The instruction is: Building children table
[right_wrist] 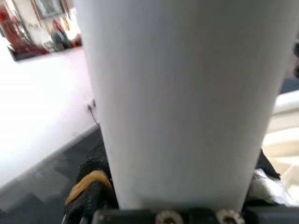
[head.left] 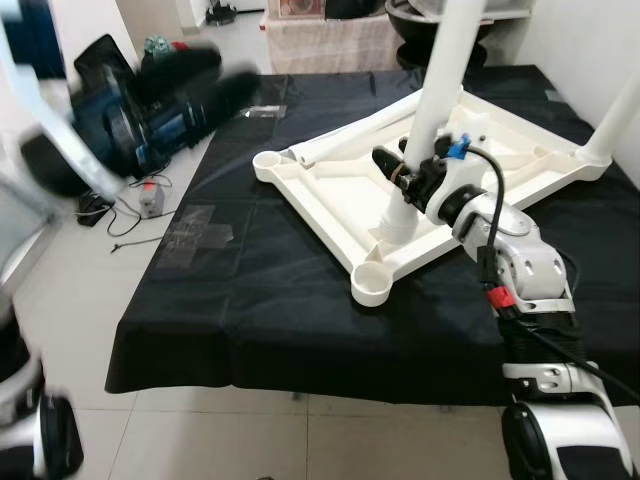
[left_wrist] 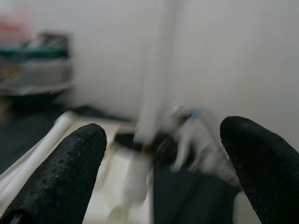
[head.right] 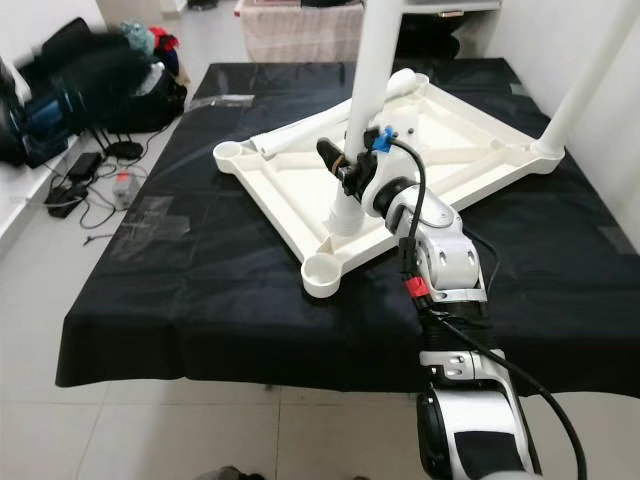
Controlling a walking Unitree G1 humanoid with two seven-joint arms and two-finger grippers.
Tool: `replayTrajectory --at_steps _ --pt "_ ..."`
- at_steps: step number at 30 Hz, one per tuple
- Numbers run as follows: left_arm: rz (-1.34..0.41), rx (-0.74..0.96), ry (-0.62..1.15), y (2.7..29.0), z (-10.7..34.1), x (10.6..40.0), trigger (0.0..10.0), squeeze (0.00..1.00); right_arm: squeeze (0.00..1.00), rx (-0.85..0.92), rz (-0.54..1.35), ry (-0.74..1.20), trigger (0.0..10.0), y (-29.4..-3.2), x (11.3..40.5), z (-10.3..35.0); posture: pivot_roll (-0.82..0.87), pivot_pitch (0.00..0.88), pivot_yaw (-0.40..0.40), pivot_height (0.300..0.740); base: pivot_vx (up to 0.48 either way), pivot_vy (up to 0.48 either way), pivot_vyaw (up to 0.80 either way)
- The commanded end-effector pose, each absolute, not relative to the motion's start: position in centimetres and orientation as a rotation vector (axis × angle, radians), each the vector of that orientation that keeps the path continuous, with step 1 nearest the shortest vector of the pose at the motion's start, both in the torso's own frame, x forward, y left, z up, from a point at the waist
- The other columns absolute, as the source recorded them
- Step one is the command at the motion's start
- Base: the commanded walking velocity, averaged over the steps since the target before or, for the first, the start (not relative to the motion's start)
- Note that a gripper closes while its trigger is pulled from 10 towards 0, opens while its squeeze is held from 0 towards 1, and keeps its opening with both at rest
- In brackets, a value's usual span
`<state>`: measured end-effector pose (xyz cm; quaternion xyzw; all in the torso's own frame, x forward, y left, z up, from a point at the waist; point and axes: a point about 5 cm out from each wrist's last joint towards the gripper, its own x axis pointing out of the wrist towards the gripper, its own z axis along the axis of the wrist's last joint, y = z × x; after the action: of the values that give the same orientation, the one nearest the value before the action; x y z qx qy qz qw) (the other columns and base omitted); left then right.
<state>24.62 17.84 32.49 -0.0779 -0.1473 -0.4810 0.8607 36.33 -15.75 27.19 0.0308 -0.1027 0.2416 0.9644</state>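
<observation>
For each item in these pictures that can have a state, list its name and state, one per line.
Tabletop: upside down on the black cloth.
Held leg: upright, not in a socket, gripped.
Far leg: upright in its corner socket.
Loose leg: lying across the tabletop.
Near corner socket: empty.
Right gripper: shut on the held leg.
Left gripper: open, raised, blurred.

left gripper [head.left: 180, 85] motion-blurred, upright leg [head.left: 440, 100] cut off at top edge
</observation>
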Motion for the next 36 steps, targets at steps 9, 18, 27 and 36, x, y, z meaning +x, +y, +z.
replayTrajectory --at_steps 9,18,27,36 --pt "-0.843 -0.163 -0.005 13.1 20.8 22.7 10.0 0.00 0.00 -0.040 0.756 -0.305 10.0 -13.7 34.6 28.1 -0.01 0.164 0.024 0.740 0.000 0.000 0.00" --pt "-0.745 0.018 0.055 12.6 17.0 19.3 10.0 0.00 0.00 -0.108 0.982 -0.226 10.0 -13.5 33.3 27.3 -0.01 0.213 0.020 0.740 0.000 0.000 0.00" --pt "-0.733 0.174 -0.061 12.6 17.1 17.7 10.0 0.00 0.00 -0.180 1.193 -0.168 10.0 -13.3 33.4 27.1 0.01 0.282 0.012 0.740 0.000 0.000 0.00" --pt "-0.666 0.286 -0.148 12.8 17.8 17.1 10.0 0.00 0.00 -0.161 1.381 -0.143 10.0 -13.1 34.3 28.1 0.03 0.327 0.013 0.740 0.000 0.000 0.00"
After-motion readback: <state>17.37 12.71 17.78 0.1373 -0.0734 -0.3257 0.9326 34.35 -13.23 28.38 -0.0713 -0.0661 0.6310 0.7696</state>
